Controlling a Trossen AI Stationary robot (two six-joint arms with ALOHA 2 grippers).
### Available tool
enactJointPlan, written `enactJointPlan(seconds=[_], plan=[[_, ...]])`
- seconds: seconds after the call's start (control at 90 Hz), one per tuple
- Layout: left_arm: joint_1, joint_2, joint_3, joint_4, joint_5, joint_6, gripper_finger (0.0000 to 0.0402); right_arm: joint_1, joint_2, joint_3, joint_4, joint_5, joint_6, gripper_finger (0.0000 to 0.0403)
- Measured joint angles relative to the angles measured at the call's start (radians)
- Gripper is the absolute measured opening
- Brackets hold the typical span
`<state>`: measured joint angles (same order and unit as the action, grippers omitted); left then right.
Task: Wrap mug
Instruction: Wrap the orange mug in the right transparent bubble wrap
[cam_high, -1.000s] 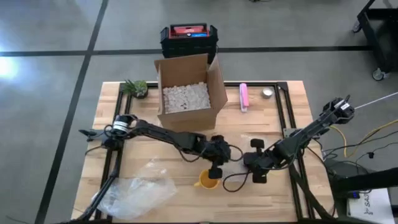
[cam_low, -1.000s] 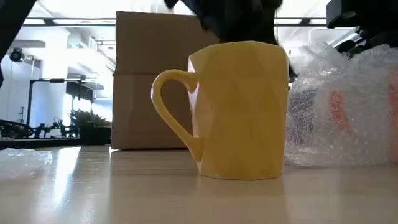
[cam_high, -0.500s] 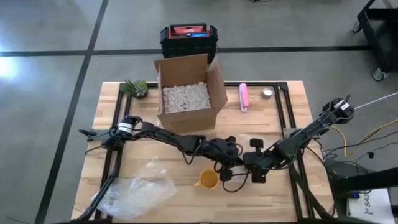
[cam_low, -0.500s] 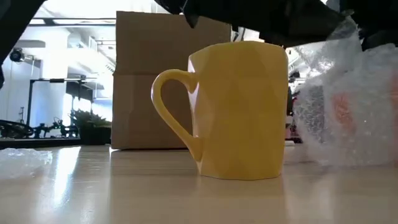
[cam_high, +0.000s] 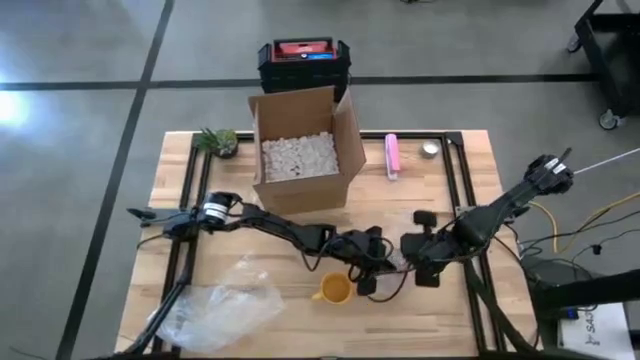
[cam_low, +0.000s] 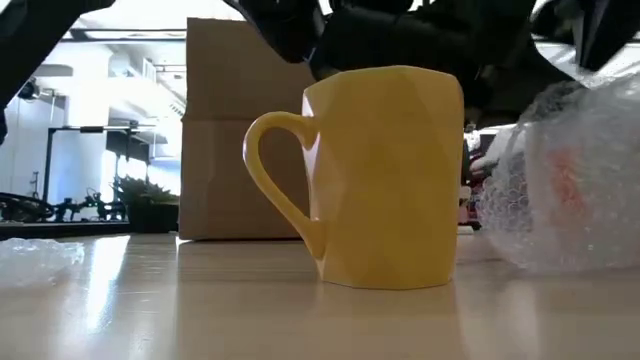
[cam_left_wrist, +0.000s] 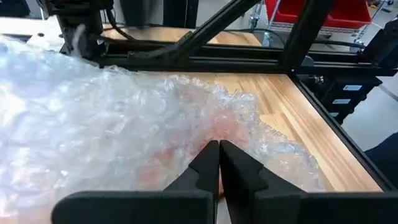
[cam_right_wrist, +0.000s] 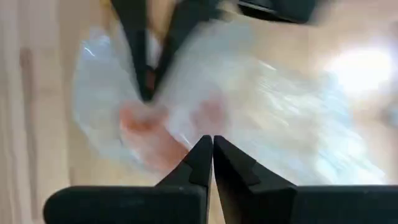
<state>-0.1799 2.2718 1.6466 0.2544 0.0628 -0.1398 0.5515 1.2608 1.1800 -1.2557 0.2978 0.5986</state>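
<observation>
Mug (cam_high: 333, 290) upright on the desk (cam_high: 470, 195) near its front edge, just left of both hands — yellow, faceted walls, mouth up. From overhead its handle juts to the left; in the low view (cam_low: 385, 175) that handle curves out at the left side and the body fills the middle of the frame.

Bubble wrap (cam_low: 570, 185) sits just right of the mug in the low view, a crumpled clear sheet with a reddish blur showing through it. What that red is, hard to say. From overhead the sheet is mostly hidden beneath the two hands.

Left hand (cam_high: 372, 262) reaches across from the left rail, fingers (cam_left_wrist: 208, 165) pinched flat together on the wrap's edge. Right hand (cam_high: 418, 262) meets it from the right, and its fingers (cam_right_wrist: 202, 155) are also closed tight onto the plastic — the wrist picture there is smeared, so the far side of the sheet is hard to read.

Second sheet of wrap (cam_high: 215, 305) lies at the near left corner. Cardboard box (cam_high: 300, 150) of white packing bits stands farther back, its top edge showing in the low view.
</observation>
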Motion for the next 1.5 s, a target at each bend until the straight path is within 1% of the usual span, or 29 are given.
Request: enactJointPlan(seconds=[0.078,0.144,0.2,0.289,0.378,0.478,0.544,0.611,0.667,0.767,0.811,0.922,1.056,1.156,1.278,1.5], plan=[[-0.001,-0.003,-0.001,-0.003,0.0,0.0,0.0,-0.017,-0.016,0.011,-0.094,0.141,0.074,0.0],[-0.003,-0.003,-0.001,-0.002,0.0,0.002,0.0,-0.05,-0.037,-0.014,-0.129,0.24,0.131,0.0],[-0.003,-0.003,-0.002,-0.003,0.0,0.002,0.0,-0.094,-0.055,-0.053,-0.137,0.277,0.157,0.0],[-0.003,-0.003,-0.002,-0.001,0.001,0.002,0.0,-0.186,-0.077,-0.14,-0.107,0.277,0.162,0.0],[-0.003,-0.005,-0.003,-0.001,0.004,0.001,0.0,-0.263,-0.091,-0.233,-0.047,0.235,0.117,0.0],[-0.003,-0.008,-0.003,-0.003,0.004,0.0,0.0,-0.285,-0.114,-0.305,0.105,0.103,0.002,0.0],[-0.003,-0.009,-0.004,-0.006,0.003,0.0,0.0,-0.275,-0.135,-0.32,0.23,0.003,-0.054,0.0],[-0.005,-0.009,-0.004,-0.007,0.003,0.0,0.0,-0.252,-0.155,-0.321,0.331,-0.067,-0.087,0.0],[-0.005,-0.009,-0.004,-0.007,0.004,0.0,0.0,-0.228,-0.169,-0.321,0.399,-0.112,-0.091,0.0],[-0.004,-0.009,-0.004,-0.007,0.003,0.0,0.0,-0.186,-0.174,-0.325,0.508,-0.236,-0.078,0.0],[-0.005,-0.009,-0.004,-0.007,0.003,0.0,0.0,-0.163,-0.161,-0.327,0.542,-0.264,-0.075,0.0],[-0.004,-0.009,-0.005,-0.007,0.003,0.0,0.0,-0.1,-0.119,-0.328,0.567,-0.27,-0.073,0.0],[-0.003,-0.009,-0.005,-0.007,-0.005,0.0,0.0,-0.059,-0.045,-0.346,0.567,-0.271,-0.031,0.0],[-0.003,-0.012,-0.005,-0.007,-0.01,0.0,0.0,-0.044,0.005,-0.362,0.574,-0.251,-0.005,0.0],[-0.002,-0.031,-0.004,-0.024,-0.011,-0.009,0.0,-0.03,0.047,-0.373,0.569,-0.193,0.037,0.0],[-0.003,-0.118,-0.006,-0.139,-0.01,-0.001,0.0,-0.031,0.096,-0.373,0.604,-0.174,0.046,0.0]])
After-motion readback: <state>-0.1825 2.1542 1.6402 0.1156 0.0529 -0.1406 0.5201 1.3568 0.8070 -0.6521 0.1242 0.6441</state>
